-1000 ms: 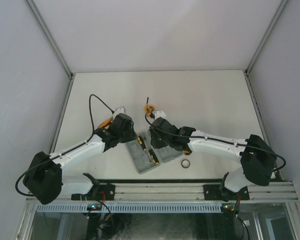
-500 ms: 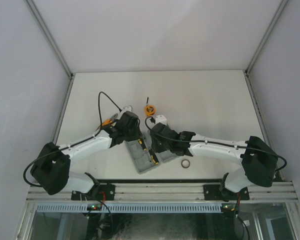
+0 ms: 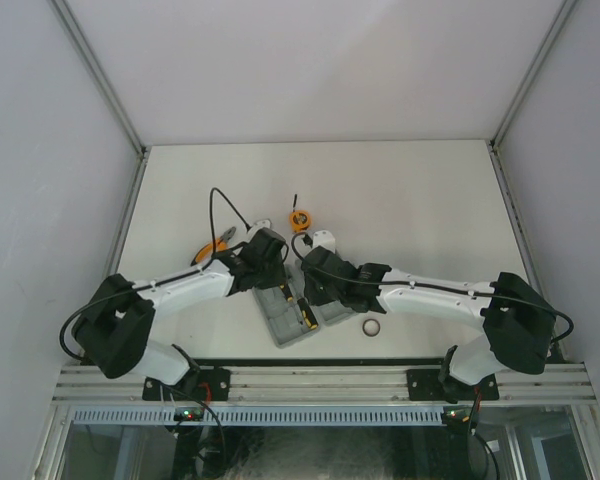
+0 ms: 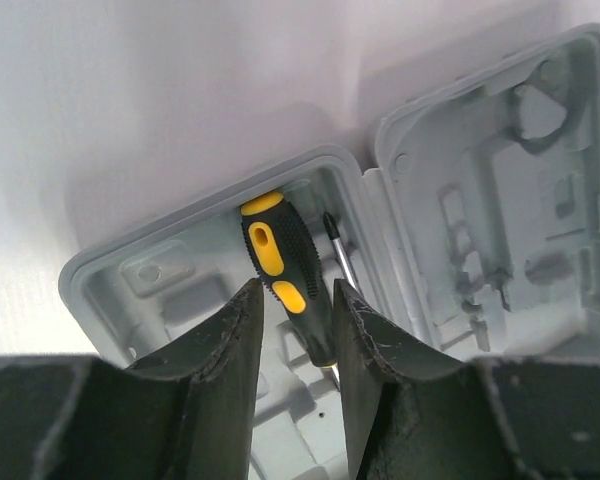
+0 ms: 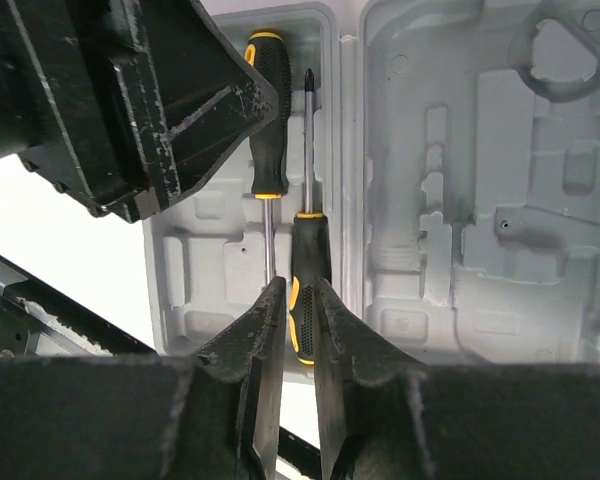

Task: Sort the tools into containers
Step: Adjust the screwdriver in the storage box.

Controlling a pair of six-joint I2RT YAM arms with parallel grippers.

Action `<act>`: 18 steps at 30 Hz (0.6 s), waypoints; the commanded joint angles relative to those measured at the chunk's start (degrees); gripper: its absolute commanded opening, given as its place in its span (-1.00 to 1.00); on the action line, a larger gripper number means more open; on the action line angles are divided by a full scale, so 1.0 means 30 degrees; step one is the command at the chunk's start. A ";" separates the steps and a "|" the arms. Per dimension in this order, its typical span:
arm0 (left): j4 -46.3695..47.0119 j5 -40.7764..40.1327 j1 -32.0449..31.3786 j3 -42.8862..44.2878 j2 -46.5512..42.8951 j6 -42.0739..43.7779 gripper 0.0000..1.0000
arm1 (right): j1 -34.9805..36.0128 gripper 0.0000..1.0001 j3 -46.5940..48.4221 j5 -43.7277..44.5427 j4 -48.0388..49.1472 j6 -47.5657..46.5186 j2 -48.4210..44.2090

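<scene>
We've got the case lying open near the front of the table, between the two arms, with moulded recesses showing in both halves. Two screwdrivers sit in one half, side by side and head to tail. The outer screwdriver has its handle at the far end. The inner screwdriver, next to the hinge, points its tip the far way and has its handle near.

Over them now: the left gripper hangs above the outer screwdriver with its fingers parted. The handle shows in the gap, and a sliver of grey case shows beside it. The right gripper hangs above the inner screwdriver's handle, its fingers drawn close so that the handle fills the slit between them. They only frame it.

Out on the table, the tape measure rests beyond the case, apart from it. The pliers lie to the left, partly behind the left arm. The ring lies just to the right of the case, beside the right forearm.
</scene>
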 commanded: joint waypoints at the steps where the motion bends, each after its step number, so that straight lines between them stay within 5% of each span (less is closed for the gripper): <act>1: -0.0206 -0.0166 -0.0171 0.0798 0.0470 -0.0275 -0.24 | 0.0075 -0.70 0.0010 0.0118 0.0440 0.0378 -0.0381; 18: 0.0292 -0.0017 -0.0202 0.1040 0.1495 -0.0486 -0.33 | 0.0364 -0.75 -0.0195 -0.0424 0.0802 0.0713 -0.0013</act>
